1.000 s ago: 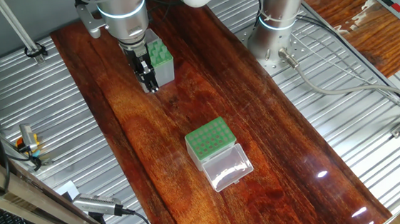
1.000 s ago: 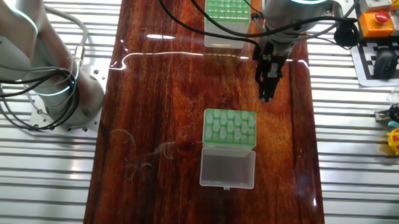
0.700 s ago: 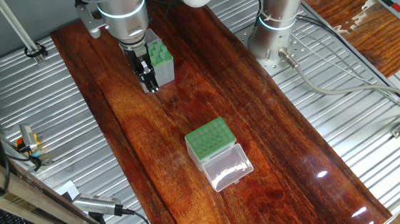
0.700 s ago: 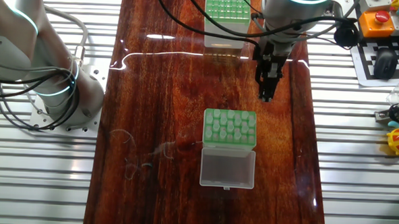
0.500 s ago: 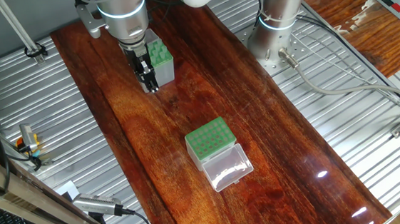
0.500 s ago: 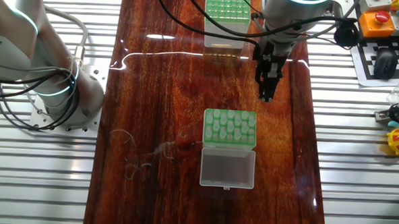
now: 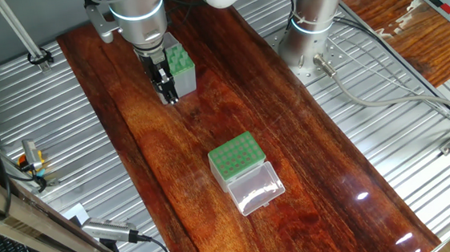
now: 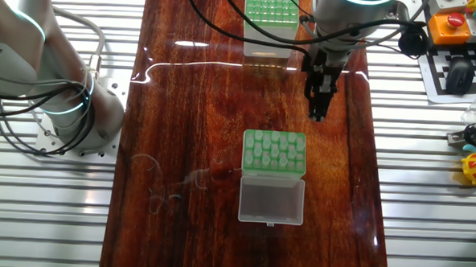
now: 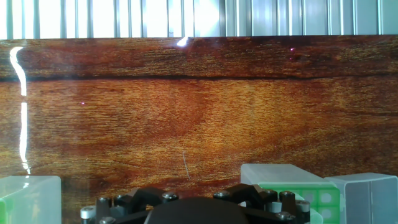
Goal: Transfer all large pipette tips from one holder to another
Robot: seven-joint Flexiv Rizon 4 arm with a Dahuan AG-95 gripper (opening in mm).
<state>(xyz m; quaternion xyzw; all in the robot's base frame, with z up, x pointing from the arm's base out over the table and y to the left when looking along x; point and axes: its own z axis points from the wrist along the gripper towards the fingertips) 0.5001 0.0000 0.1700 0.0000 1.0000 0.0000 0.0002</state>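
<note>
The taller grey-sided holder (image 7: 180, 67) with a green hole-dotted top stands at the far end of the wooden table; it also shows in the other fixed view (image 8: 270, 21). The shorter green-topped box (image 7: 235, 157) stands mid-table with its clear lid (image 7: 255, 190) folded open flat; it also shows in the other fixed view (image 8: 274, 151). My gripper (image 7: 170, 96) hangs just beside the taller holder, fingers pointing down and close together; it also shows in the other fixed view (image 8: 317, 113). No single pipette tip can be made out, and nothing shows between the fingers. The hand view shows the gripper body.
The hand view shows bare wood, the shorter box's corner (image 9: 292, 186) at lower right and a pale box corner (image 9: 28, 198) at lower left. A second robot base (image 7: 312, 30) stands beside the table. Ribbed metal surrounds the wooden board (image 7: 308, 160).
</note>
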